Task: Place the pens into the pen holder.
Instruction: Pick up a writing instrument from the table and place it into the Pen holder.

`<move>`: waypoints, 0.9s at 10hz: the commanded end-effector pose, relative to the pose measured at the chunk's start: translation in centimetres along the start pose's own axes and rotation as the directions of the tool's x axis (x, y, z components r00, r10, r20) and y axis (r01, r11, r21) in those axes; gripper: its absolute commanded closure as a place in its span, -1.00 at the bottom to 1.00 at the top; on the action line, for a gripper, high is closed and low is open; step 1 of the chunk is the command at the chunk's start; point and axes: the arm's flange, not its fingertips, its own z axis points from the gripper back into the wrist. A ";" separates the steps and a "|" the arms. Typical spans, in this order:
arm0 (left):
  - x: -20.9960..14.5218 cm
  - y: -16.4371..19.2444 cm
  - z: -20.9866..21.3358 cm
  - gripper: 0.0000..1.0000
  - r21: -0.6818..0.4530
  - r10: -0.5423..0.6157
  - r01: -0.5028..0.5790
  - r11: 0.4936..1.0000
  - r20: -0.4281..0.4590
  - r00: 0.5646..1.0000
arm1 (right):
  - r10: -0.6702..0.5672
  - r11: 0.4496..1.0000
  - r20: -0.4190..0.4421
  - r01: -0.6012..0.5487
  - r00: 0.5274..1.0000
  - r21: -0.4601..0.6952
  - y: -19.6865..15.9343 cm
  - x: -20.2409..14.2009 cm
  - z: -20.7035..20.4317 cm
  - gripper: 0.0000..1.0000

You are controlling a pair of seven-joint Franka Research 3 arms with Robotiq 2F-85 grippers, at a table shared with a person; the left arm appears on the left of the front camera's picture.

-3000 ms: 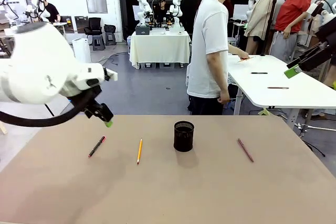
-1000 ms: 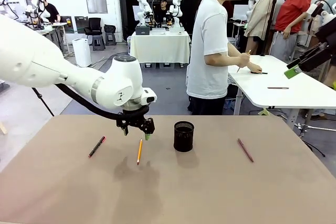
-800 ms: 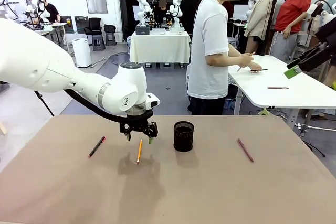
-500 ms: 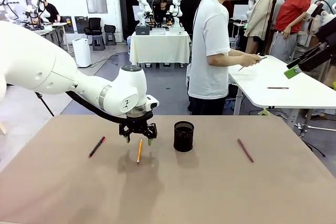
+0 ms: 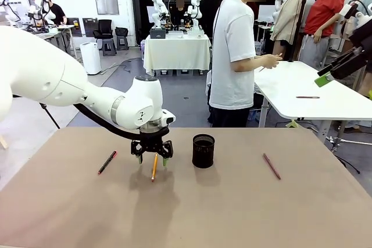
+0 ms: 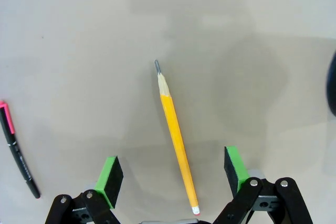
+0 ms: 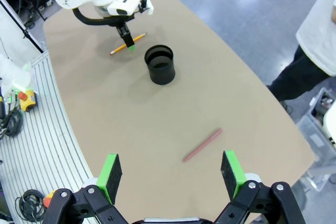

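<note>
The yellow-orange pencil lies on the tan table, left of the black mesh pen holder. My left gripper hangs open just above the pencil's far end, one finger on either side. In the left wrist view the pencil runs between the green pads of that gripper, untouched. The black pen with a red end lies farther left. The reddish-brown pencil lies to the right of the holder. My right gripper is open and empty, high above the reddish-brown pencil and the holder.
A person in a white shirt stands beyond the far edge, turned towards a white side table with more pens on it. The tan table has bare surface in front of the holder.
My left gripper has come down and shifted right, so its open fingers now straddle the yellow-orange pencil. The pens and holder have not moved.
</note>
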 end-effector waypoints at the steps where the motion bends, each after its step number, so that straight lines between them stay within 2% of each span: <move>1: 1.3 -0.1 -0.1 -1.00 0.018 0.015 -0.014 1.000 -0.011 1.000 | 0.008 1.000 0.010 -0.008 1.000 0.007 0.1 0.1 0.1 -1.00; 2: 1.0 0.0 0.0 -1.00 0.007 0.005 -0.005 1.000 0.002 1.000 | 0.008 1.000 0.010 -0.008 1.000 0.007 0.1 0.1 0.1 -1.00; 7: 1.3 -0.2 0.0 0.99 -0.005 0.030 -0.030 1.000 -0.015 0.999 | 0.008 1.000 0.010 -0.008 1.000 0.007 0.1 0.1 0.1 -1.00; 9: 1.4 -0.3 0.0 1.00 -0.006 0.041 -0.041 0.999 -0.014 0.999 | 0.008 1.000 0.010 -0.008 1.000 0.007 0.1 0.1 0.1 -1.00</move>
